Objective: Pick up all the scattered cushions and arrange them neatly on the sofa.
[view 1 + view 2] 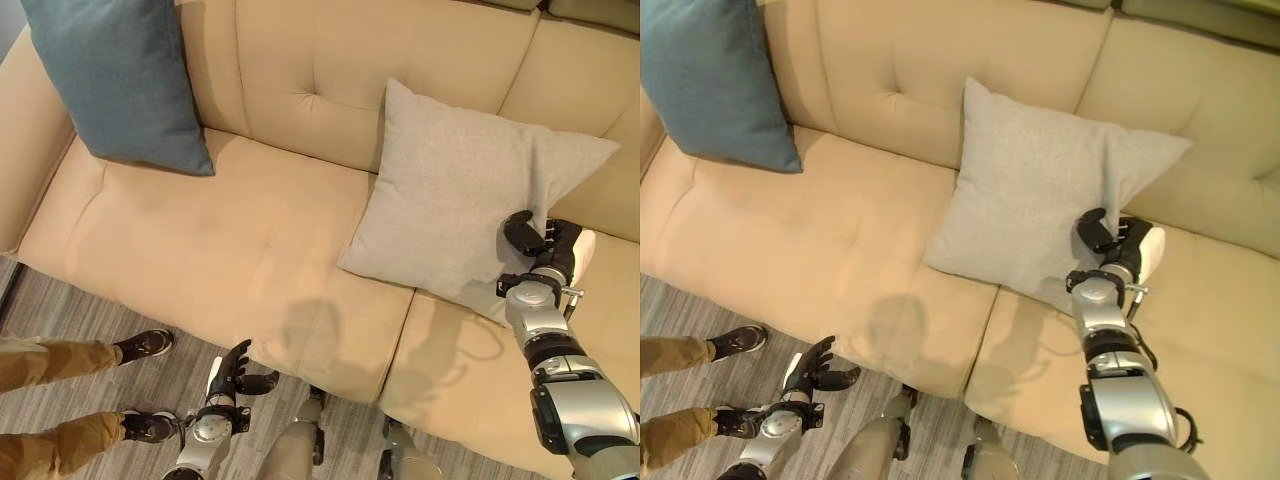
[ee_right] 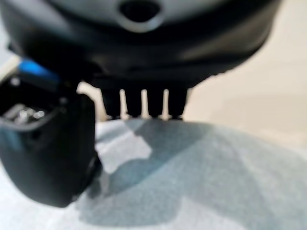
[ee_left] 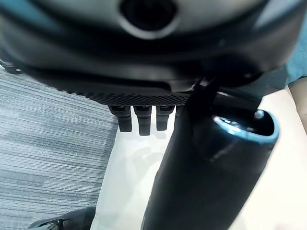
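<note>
Low by the floor, the left hand (image 1: 232, 368) hangs relaxed; the right hand (image 1: 540, 240) pinches the grey cushion's (image 1: 460, 190) edge, steadying it against the sofa (image 1: 250, 240) back.

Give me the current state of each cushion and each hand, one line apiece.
grey cushion: leaning on the sofa backrest, pinched at its edge by the right hand.
blue cushion: propped at the sofa's left end, untouched.
right hand: curled on the grey cushion.
left hand: relaxed, holding nothing, low before the sofa.
</note>
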